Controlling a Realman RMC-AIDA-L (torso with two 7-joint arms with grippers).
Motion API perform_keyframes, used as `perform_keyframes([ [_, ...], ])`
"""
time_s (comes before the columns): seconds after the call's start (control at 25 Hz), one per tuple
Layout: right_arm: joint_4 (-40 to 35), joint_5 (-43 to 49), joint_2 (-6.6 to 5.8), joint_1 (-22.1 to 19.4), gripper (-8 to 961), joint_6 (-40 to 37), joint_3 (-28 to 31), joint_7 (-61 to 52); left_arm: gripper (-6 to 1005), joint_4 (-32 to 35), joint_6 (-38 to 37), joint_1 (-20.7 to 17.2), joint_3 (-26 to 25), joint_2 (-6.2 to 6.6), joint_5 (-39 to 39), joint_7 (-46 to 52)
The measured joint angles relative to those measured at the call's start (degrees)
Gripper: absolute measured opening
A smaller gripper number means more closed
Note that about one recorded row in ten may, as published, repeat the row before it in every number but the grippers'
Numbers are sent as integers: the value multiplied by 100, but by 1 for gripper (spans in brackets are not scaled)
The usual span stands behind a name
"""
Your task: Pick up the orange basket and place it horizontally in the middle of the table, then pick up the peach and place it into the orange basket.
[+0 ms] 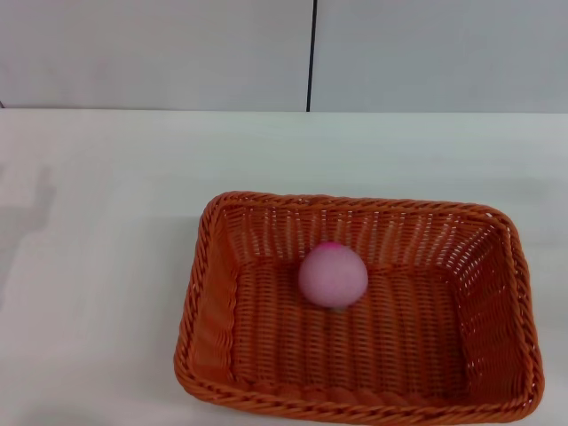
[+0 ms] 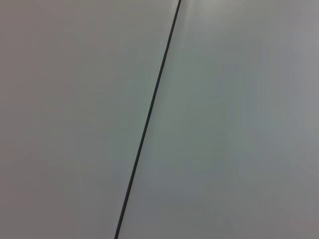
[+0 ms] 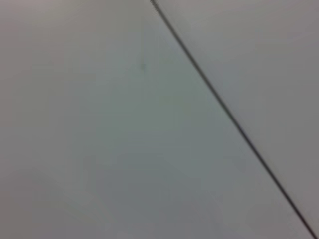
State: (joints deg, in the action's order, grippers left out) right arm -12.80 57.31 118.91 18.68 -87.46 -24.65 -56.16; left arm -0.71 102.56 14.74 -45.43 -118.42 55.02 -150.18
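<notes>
The orange basket point(image 1: 358, 309) lies lengthwise across the white table point(image 1: 106, 222) in the head view, near the front edge and a little right of centre. The pink peach point(image 1: 333, 275) rests inside it, on the woven floor just behind the middle. Neither gripper appears in the head view. Both wrist views show only a pale grey wall panel with a thin dark seam point(image 2: 148, 117) point(image 3: 234, 122), and no fingers.
A grey wall with a vertical dark seam point(image 1: 311, 55) stands behind the table's far edge. A faint shadow point(image 1: 27, 222) falls on the tabletop at the far left.
</notes>
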Motion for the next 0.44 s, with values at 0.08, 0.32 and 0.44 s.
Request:
perform_keyframes([
  [0.08,41,0,1,-16,433,22,70,0,681,-1,-5,1,-23,3,-1,-2],
  [0.32,59,0,0,-80,433,29,138,205,681,-16,-150,28,-151,-10,-4,7],
  [0.44,181,0,1,-99,433,33,319,449,681,-105,-188,28,-172,-8,-6,14],
])
